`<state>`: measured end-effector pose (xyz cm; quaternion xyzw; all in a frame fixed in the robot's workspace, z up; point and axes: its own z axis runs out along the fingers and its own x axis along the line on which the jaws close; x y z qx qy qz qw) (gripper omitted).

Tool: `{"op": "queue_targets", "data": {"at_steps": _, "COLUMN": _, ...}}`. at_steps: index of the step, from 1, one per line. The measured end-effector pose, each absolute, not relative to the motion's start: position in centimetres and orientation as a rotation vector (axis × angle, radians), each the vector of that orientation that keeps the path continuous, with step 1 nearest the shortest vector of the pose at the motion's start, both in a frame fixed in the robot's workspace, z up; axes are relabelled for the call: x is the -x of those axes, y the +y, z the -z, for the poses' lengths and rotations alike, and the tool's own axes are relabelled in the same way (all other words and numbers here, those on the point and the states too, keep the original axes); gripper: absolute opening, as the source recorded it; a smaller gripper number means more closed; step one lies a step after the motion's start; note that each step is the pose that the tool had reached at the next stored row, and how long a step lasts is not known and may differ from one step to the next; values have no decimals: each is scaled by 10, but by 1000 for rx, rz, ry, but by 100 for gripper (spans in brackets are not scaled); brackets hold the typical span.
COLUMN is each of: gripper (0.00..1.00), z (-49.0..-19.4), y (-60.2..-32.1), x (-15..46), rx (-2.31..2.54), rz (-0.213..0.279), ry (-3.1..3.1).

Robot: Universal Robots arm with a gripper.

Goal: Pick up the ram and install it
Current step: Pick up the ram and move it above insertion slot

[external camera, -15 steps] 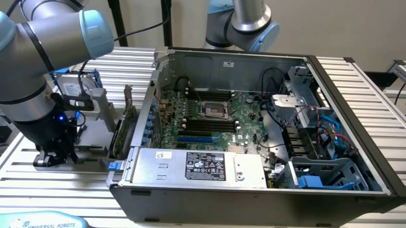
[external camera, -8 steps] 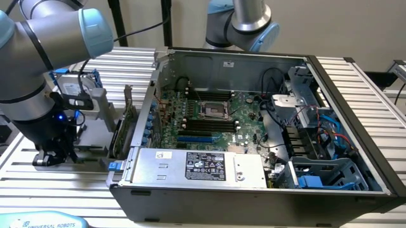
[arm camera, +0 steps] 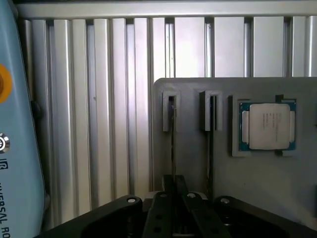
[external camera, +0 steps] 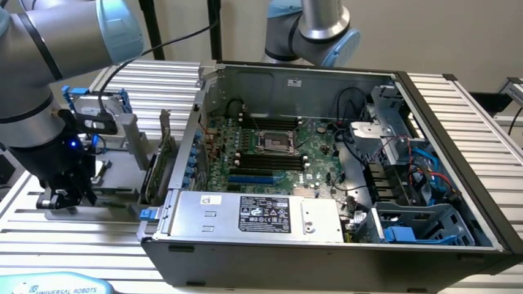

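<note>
Ram [arm camera: 173, 148] stands on its thin edge in a slot of the grey holder [arm camera: 193, 163], one slot from a second stick [arm camera: 210, 148] and near the silver processor chip [arm camera: 268, 126]. The gripper [arm camera: 174, 182] sits low over it, jaws drawn almost together and pinching its edge. The holder lies at the exterior view's left of the open computer case [external camera: 327, 245].

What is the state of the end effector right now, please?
End effector: closed on the ram, which stands edge-on in a slot of the grey holder.
</note>
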<state>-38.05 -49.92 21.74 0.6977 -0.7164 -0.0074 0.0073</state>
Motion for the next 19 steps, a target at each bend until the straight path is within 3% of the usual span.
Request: {"op": "queue_targets", "data": {"at_steps": 19, "gripper": 13, "z": -302, "y": -499, "x": 376, "rx": -2194, "rz": 29, "ry": -2227}}
